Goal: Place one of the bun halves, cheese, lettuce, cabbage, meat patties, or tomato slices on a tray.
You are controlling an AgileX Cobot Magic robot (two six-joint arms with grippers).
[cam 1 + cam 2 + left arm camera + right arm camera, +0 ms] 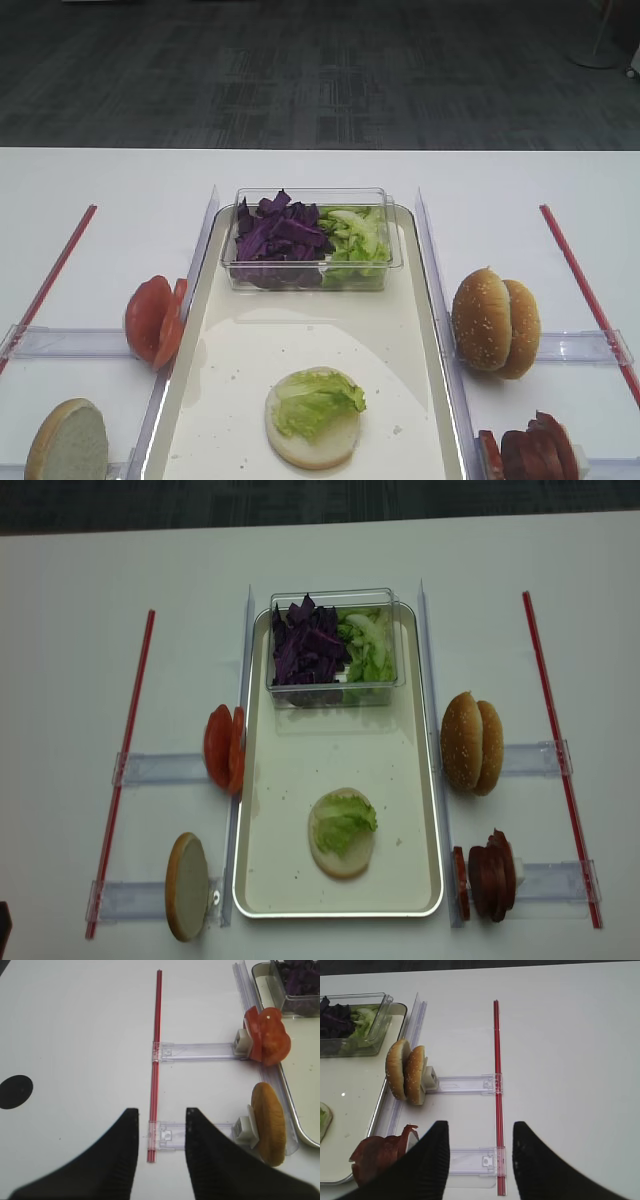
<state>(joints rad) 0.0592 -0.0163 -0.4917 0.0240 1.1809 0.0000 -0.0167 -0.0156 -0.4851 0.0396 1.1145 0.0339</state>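
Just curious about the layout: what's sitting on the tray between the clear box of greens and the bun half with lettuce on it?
Nothing: in the overhead view the tray is bare, save a few crumbs, between the clear box and the bun half.

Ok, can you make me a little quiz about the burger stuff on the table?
1. True or false: the pale round bun half lying flat on the cream-white rectangular tray has green crinkly lettuce on top.
2. What sits beside the purple chopped cabbage in the clear plastic box?
A. tomato
B. light green leaves
C. cheese
3. Fill in: the two golden sesame-seeded bun halves stand on edge to the tray's ____ side.

Key: 1 true; 2 B; 3 right.
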